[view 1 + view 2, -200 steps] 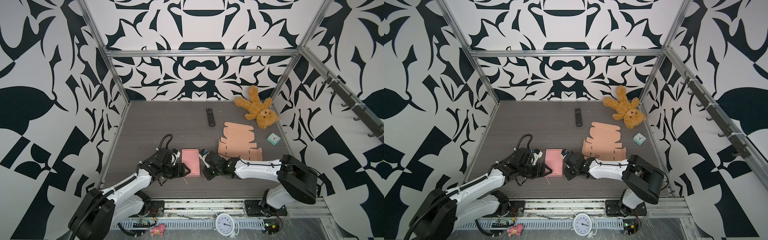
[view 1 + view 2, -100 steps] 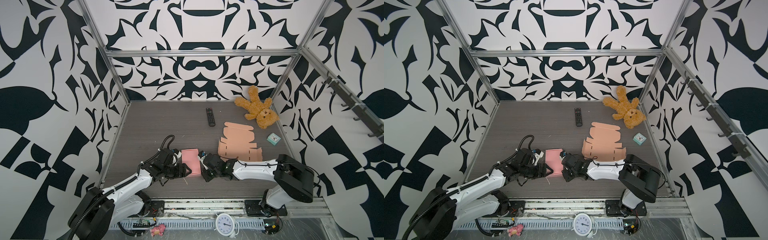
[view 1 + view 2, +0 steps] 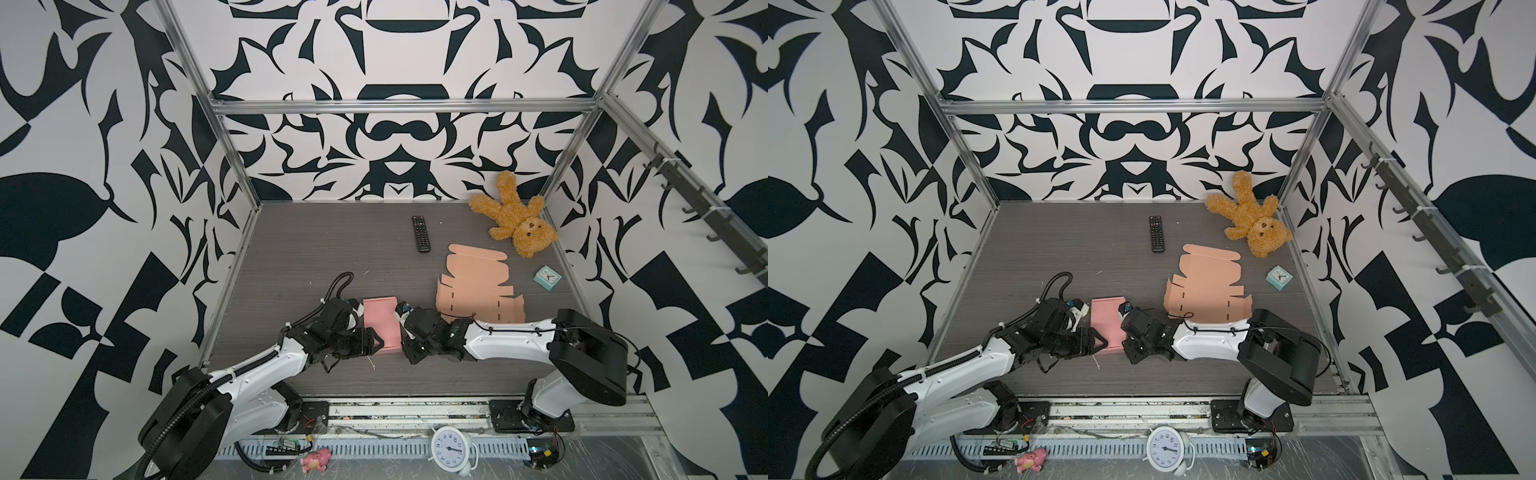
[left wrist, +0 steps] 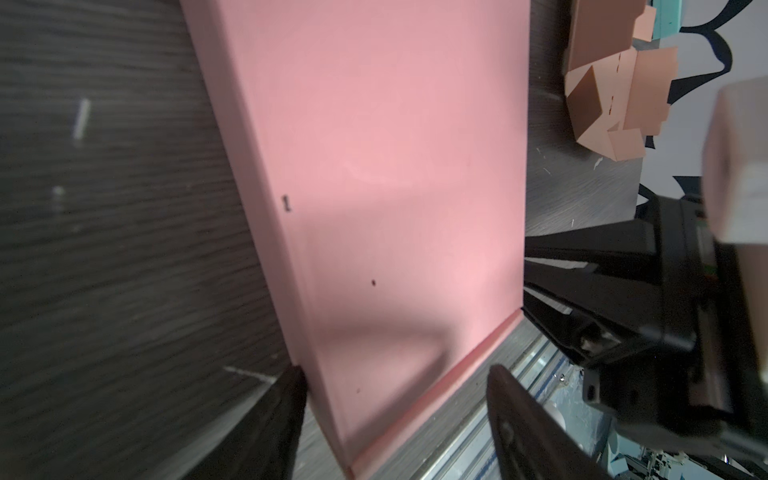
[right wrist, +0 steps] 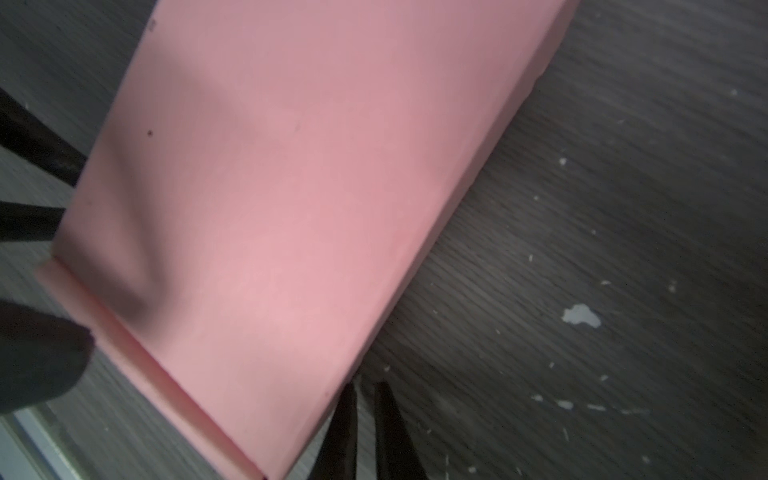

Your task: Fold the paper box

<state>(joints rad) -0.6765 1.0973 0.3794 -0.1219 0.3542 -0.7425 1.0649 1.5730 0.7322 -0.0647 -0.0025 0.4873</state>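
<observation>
My grey table point(image 3: 311, 249), patterned walls point(image 3: 395, 158), pink box point(image 3: 380, 324) lower centre, left gripper point(image 4: 395, 386) spread wide astride its corner, right gripper point(image 5: 365, 390) pinched closed, empty.

We stretch our white left arm point(image 3: 266, 365) and white right arm point(image 3: 511, 345) low and forward, wrists angled toward each other. Our black left gripper point(image 4: 395, 399) has its fingers point(image 4: 278, 415) spread wide; our black right gripper point(image 5: 365, 419) has fingers almost touching.
</observation>
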